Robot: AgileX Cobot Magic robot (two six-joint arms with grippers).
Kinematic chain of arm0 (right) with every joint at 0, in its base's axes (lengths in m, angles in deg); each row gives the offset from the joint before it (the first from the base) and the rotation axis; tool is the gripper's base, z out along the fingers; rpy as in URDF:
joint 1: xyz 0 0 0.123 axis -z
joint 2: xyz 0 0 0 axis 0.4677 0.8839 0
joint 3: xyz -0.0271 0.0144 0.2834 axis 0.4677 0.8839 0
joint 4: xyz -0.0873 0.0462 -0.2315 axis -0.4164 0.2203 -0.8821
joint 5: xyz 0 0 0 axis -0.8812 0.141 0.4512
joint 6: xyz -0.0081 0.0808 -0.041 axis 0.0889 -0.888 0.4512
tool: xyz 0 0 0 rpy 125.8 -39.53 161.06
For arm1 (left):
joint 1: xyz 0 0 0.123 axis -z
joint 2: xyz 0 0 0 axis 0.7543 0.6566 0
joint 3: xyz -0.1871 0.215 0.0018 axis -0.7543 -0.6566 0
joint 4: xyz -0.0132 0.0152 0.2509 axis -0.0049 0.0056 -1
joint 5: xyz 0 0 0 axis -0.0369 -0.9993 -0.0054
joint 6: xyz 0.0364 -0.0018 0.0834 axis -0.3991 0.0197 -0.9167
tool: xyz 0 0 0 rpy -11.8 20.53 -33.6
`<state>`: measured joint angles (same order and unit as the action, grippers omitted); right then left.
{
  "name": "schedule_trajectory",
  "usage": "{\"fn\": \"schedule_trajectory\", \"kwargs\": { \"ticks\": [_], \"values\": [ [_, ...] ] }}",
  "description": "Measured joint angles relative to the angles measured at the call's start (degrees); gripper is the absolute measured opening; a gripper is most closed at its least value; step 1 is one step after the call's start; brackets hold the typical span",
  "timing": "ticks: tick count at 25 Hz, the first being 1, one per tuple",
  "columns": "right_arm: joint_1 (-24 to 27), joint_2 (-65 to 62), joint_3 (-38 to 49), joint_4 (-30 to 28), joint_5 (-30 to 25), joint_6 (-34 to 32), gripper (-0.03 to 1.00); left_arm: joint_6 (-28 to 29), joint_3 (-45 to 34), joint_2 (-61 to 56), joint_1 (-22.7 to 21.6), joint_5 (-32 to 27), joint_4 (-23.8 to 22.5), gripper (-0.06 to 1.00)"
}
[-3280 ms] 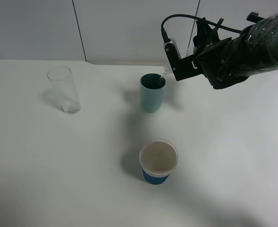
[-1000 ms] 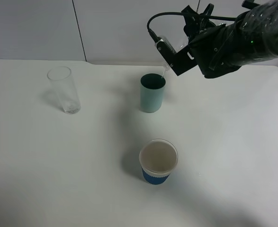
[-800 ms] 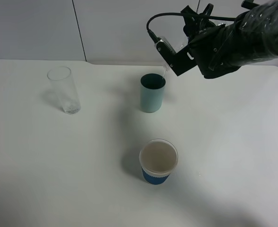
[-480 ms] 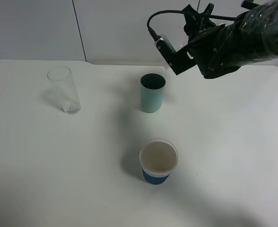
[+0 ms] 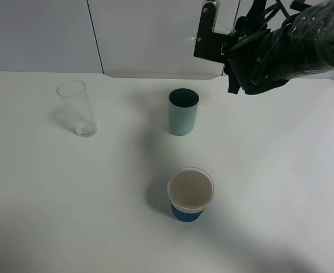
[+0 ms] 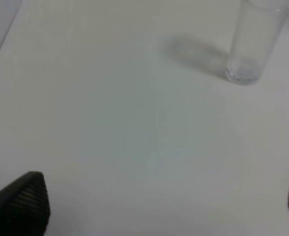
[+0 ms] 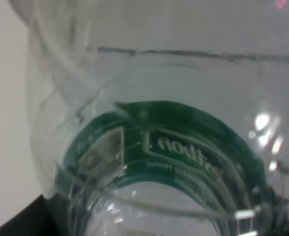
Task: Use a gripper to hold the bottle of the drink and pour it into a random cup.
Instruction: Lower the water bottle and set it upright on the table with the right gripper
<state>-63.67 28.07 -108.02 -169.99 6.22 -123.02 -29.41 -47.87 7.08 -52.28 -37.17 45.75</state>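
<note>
The teal-green cup (image 5: 183, 111) stands at the middle back of the white table (image 5: 280, 170). My right gripper (image 5: 212, 40) hangs high above and to the right of the cup, turned back towards upright. It is shut on the bottle (image 7: 154, 152), a clear plastic bottle with a dark green label that fills the right wrist view. In the exterior view the bottle is almost wholly hidden behind the black gripper. My left gripper (image 6: 159, 206) is open and empty, with only its two black fingertips (image 6: 21, 201) showing over bare table. It is out of the exterior view.
A tall clear glass (image 5: 77, 108) stands at the back left and also shows in the left wrist view (image 6: 255, 44). A white paper cup with a blue sleeve (image 5: 190, 194) stands in front of the teal cup. White wall panels close the back.
My right gripper has risen and rotated back from the tilted pouring pose. The bottle's neck has left the teal cup's rim. The cups and the glass have not moved.
</note>
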Motion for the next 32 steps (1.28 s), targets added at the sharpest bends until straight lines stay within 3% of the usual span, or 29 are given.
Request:
{"fn": "schedule_trajectory", "kwargs": {
  "ticks": [3,6,11,16,20,23,27,32],
  "values": [
    [0.1,-0.1,0.0,1.9,3.0,-11.0,0.57,0.0,0.0,0.0,0.0,0.0,0.0,0.98],
    [0.6,-0.1,0.0,4.6,7.4,-17.1,0.57,0.0,0.0,0.0,0.0,0.0,0.0,0.98],
    [3.4,-1.7,0.0,9.9,13.7,-19.4,0.57,0.0,0.0,0.0,0.0,0.0,0.0,0.98],
    [7.7,-5.1,0.0,16.3,20.6,-17.4,0.57,0.0,0.0,0.0,0.0,0.0,0.0,0.98],
    [11.3,-8.3,0.6,23.5,27.5,-9.3,0.57,0.0,0.0,0.0,0.0,0.0,0.0,0.98],
    [13.8,-9.6,1.3,33.0,34.1,0.3,0.57,0.0,0.0,0.0,0.0,0.0,0.0,0.98],
    [15.9,-10.2,4.0,48.6,44.7,19.4,0.57,0.0,0.0,0.0,0.0,0.0,0.0,0.98],
    [16.2,-10.3,10.7,70.6,58.0,47.8,0.57,0.0,0.0,0.0,0.0,0.0,0.0,0.98]
  ]
}}
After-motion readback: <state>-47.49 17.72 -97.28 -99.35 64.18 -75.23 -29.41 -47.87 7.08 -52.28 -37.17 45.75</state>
